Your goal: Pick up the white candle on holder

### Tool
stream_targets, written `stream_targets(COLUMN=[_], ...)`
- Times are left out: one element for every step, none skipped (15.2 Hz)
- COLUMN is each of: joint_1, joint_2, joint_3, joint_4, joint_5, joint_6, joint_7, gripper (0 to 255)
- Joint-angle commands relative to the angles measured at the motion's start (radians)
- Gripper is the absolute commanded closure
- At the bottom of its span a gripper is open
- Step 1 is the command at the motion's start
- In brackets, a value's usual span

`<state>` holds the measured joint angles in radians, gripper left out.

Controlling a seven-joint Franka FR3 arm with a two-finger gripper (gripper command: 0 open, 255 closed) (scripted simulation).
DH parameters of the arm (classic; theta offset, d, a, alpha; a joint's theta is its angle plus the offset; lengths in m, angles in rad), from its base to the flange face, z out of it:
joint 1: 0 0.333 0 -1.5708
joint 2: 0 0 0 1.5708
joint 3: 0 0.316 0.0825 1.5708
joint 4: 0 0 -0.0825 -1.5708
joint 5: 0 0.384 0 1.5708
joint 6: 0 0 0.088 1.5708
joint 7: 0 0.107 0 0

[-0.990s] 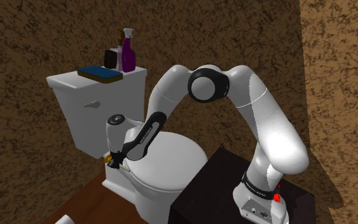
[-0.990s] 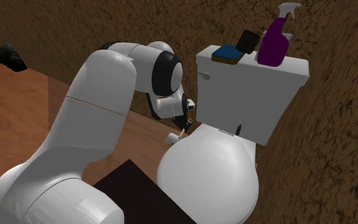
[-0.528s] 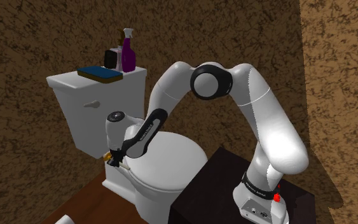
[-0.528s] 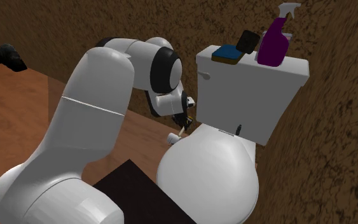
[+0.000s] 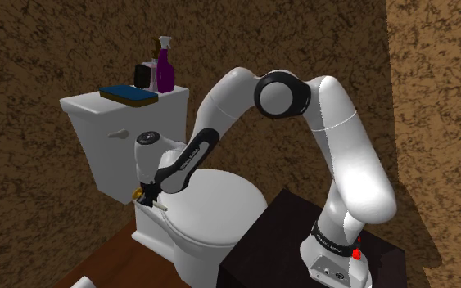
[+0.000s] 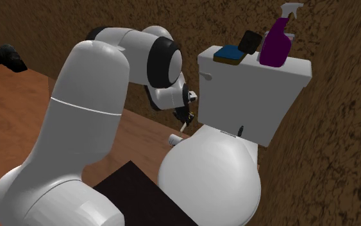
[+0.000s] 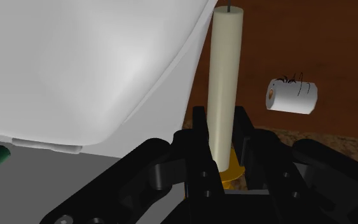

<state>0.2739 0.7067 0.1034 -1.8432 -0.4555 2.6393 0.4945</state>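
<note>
Cream candle (image 7: 225, 76), clasped in black pincer (image 7: 220, 122)

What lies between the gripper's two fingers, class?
In the wrist view, the cream-white candle lies tipped on its side between the fingers of the gripper, which clasp its lower part right next to the gold holder.

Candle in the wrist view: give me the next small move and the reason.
Probably lift straight up. The tool is shut on the cream candle right next to its gold holder, and the white toilet bowl stands close beside, so a vertical rise looks safest.
</note>
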Motion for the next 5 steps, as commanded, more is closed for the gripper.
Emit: stream_targets(joint_1=[-0.005, -0.007, -0.01, -0.01, -0.01], joint_2=[-0.023, -0.034, -0.045, -0.047, -0.047], joint_3=[0.007, 0.011, 0.014, 0.015, 0.015], joint_4=[-0.008, -0.012, -0.015, -0.016, -0.016], joint_5=[0.007, 0.01, 0.014, 0.014, 0.014], joint_6=[-0.015, -0.023, -0.031, -0.032, -0.032], joint_7=[-0.007, -0.011, -0.015, -0.015, -0.015], gripper=[255, 255, 255, 255, 255])
